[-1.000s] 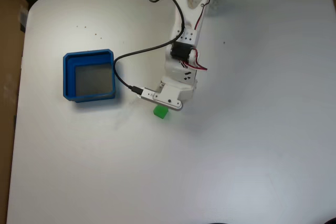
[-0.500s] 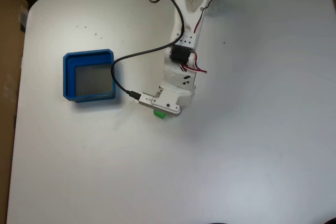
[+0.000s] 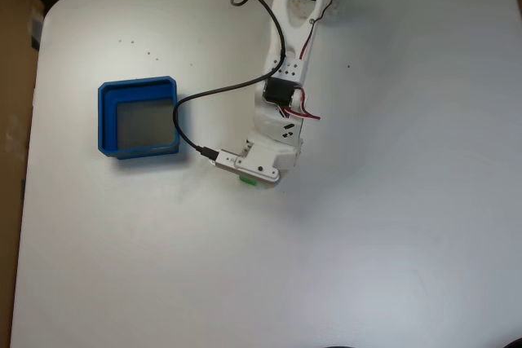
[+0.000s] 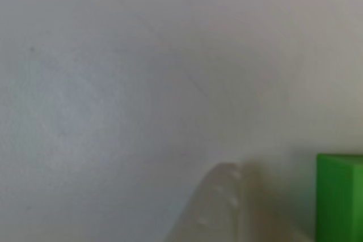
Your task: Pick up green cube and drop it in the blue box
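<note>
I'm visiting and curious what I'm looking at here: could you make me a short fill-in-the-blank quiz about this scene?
1. The cube half hidden under the gripper is coloured ____.
2. In the fixed view, the blue box lies to the ____ of the arm.
3. The blue box's floor is ____ in colour.
4. A ____ cable loops from the arm's base to the gripper.

Missing words: green; left; grey; black

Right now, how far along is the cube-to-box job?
Done: the arm has reached the green cube and the claw sits right over it in the fixed view, mostly covering it. In hand: the grasp. The close-up shows one fingertip beside the cube on the table, so I can't confirm it's gripped. Left: lift, carry to the blue box, which holds nothing, and drop.
</note>
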